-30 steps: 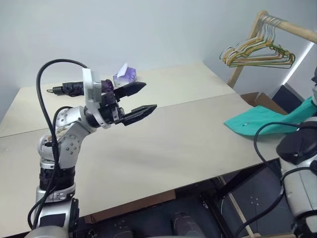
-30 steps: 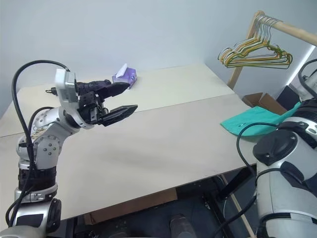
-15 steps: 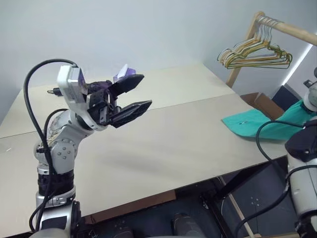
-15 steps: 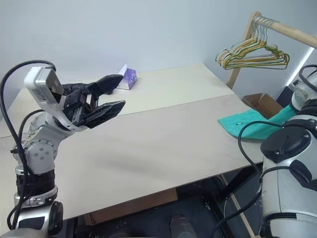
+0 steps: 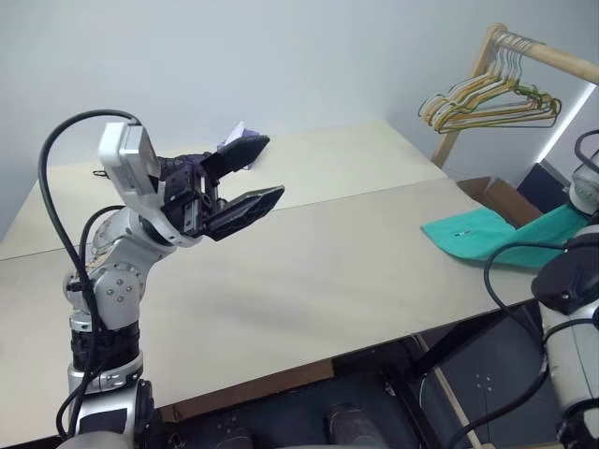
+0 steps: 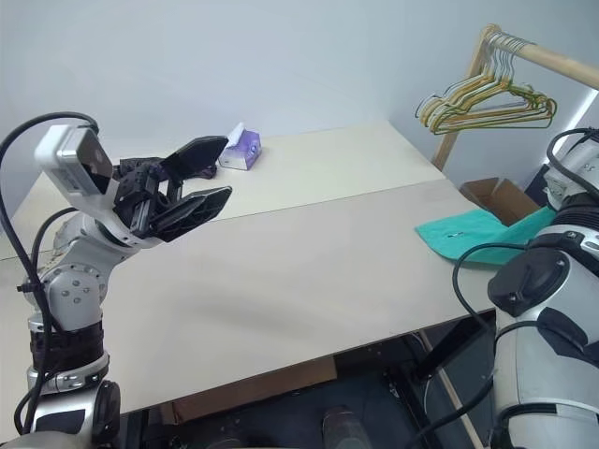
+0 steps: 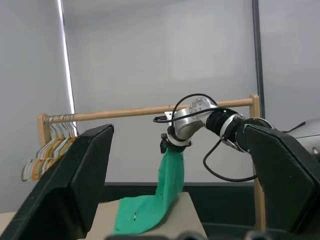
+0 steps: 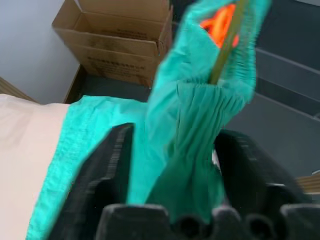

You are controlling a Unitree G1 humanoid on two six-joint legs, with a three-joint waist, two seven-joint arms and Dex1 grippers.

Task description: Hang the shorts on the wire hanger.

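Observation:
The teal shorts (image 5: 473, 234) lie partly on the table's right corner. From there they rise off the edge to my right gripper (image 7: 170, 145), which hangs below a wooden rail. In the right wrist view the gathered waistband (image 8: 190, 150) fills the gap between the two spread fingers (image 8: 115, 165) of that gripper (image 8: 175, 135). A thin olive wire (image 8: 227, 45), by its look the wire hanger, runs up past the orange tag (image 8: 217, 22). My left gripper (image 5: 271, 168) is open and empty, raised over the table's left side and pointing right.
A bunch of yellow, green and white wire hangers (image 5: 491, 98) hangs on the wooden rail (image 5: 552, 51) at the back right. A purple tissue box (image 6: 239, 148) stands at the back of the beige table (image 5: 328, 271). An open cardboard box (image 8: 120, 35) sits on the floor beyond the right corner.
My left gripper lifted a little and tipped upward, then held still. The shorts lie on the table's corner much as before.

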